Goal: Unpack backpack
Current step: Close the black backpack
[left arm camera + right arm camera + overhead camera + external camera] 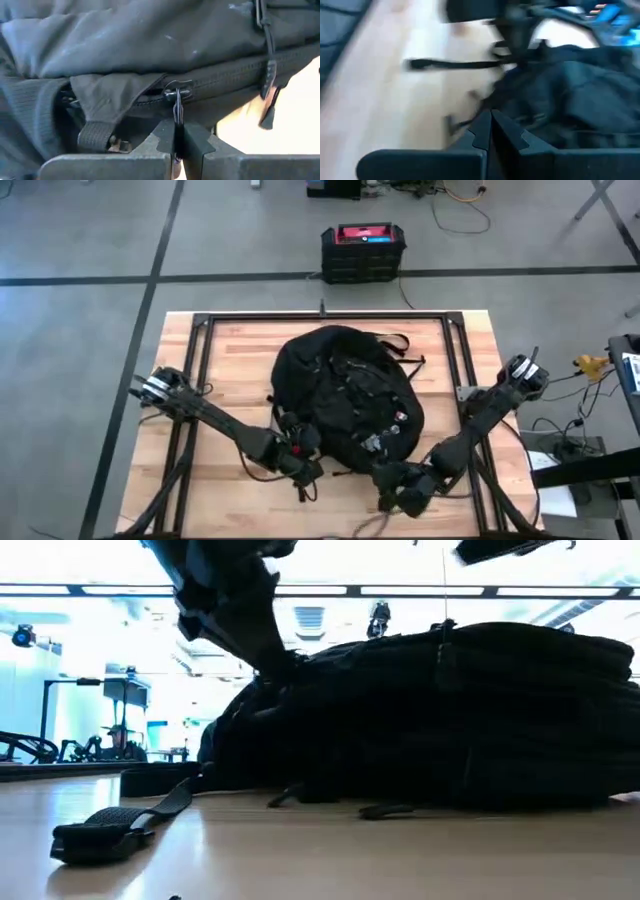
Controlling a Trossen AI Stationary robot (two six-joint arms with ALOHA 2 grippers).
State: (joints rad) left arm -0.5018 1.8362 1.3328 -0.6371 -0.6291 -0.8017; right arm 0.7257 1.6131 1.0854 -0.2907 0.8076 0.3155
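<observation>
At lower centre of the high view, the left gripper is clamped on a small metal zipper pull of the large rounded black fabric backpack, which fills the mid-frame wooden table. The right gripper is pressed together beside it. Beyond, at top centre, a black box with red top is seen on the floor.

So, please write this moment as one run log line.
backpack: on table, zipper nearly closed | left gripper: shut on zipper pull | right gripper: shut, beside backpack

A black backpack is lying in the middle of the wooden desk. The left claw and right claw are reaching in at its near edge. A black box with red top is sitting on the floor beyond.
</observation>
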